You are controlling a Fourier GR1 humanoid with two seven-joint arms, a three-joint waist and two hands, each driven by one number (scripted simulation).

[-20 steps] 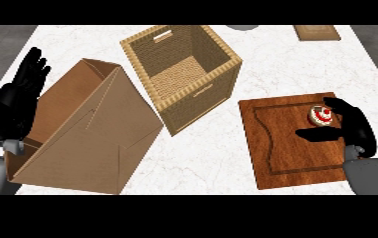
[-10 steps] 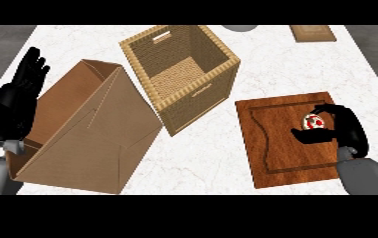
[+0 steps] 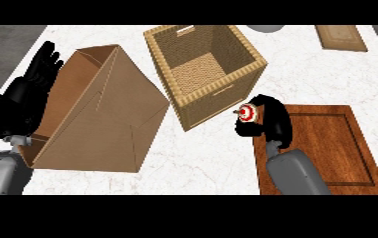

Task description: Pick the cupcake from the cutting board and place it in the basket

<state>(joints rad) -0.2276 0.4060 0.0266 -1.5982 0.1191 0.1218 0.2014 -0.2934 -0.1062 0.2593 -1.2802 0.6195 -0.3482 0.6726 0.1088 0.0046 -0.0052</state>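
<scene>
Right hand (image 3: 272,122) is curled round the cupcake (image 3: 247,113), fingers and thumb closed on it, so that only the red-and-white top peeks out on the hand's nine o'clock side. From where I stand the cake sits at the outer edge of the grip, not buried in the palm. Whether it is held dead upright I cannot tell.

Hand and cupcake hang over the white counter (image 3: 199,157), just off the cutting board's (image 3: 325,152) left edge, near its top left corner. The forearm crosses the board from about five o'clock.

What the next move turns on is the basket (image 3: 214,104). The cupcake is outside it, just beside the near right corner of its wall. The open mouth lies at roughly eleven o'clock from the hand, up and to the left. I would judge that the cake has to go over the rim in that direction before the fingers let go. How high it hangs against the rim is not clear from this angle.

This hand is plainly the nearer one. Over at nine o'clock the left hand (image 3: 29,87) rests open, fingers up, behind the tilted cardboard box (image 3: 103,117), which lies between it and the basket.
</scene>
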